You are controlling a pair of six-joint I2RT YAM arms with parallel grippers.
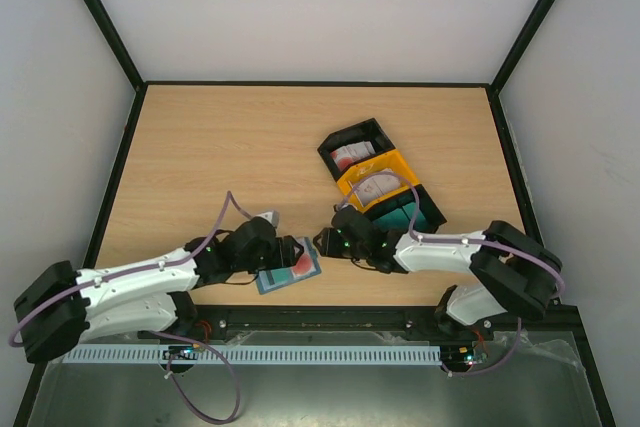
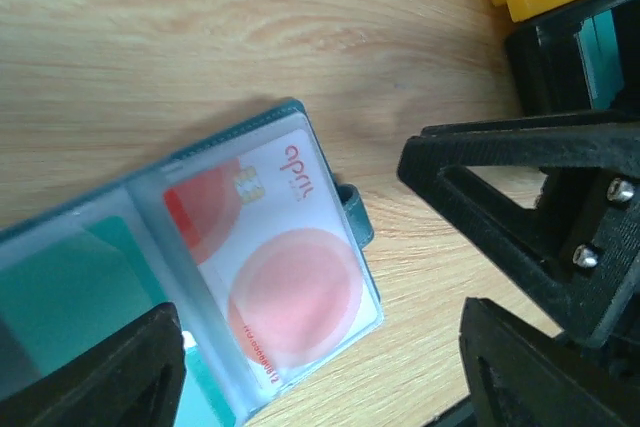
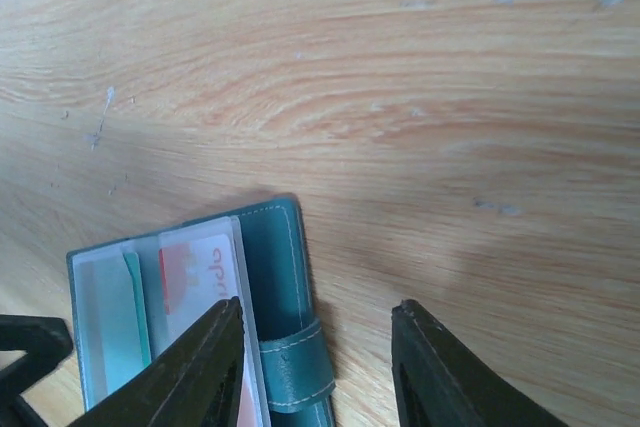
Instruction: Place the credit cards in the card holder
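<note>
- Open and flat on the wooden table (image 1: 220,147), close to its near edge: the card holder (image 1: 290,272), teal outside, pale clear sleeves facing up.
- Tucked in its right-hand sleeve: a credit card (image 2: 290,277), white with a red disc, a red patch and red lettering.
- Over the holder's left part: the left gripper (image 2: 320,387), fingers spread wide and gripping nothing, with the holder lying below the gap.
- Just right of the holder: the right gripper (image 3: 315,372), fingers likewise parted and empty, straddling the snap tab (image 3: 298,367) at the holder's edge.
- Cannot tell whether any finger touches the holder.
- Farther back and to the right, in a slanted row: black bin (image 1: 360,130) farthest, yellow bin (image 1: 398,161) in the middle, black bin (image 1: 405,213) with teal contents nearest.
- In the farthest black bin: a second credit card (image 1: 350,155), pale with reddish marks.
- In the yellow bin: a third credit card (image 1: 375,185), pale, details too small to read.
</note>
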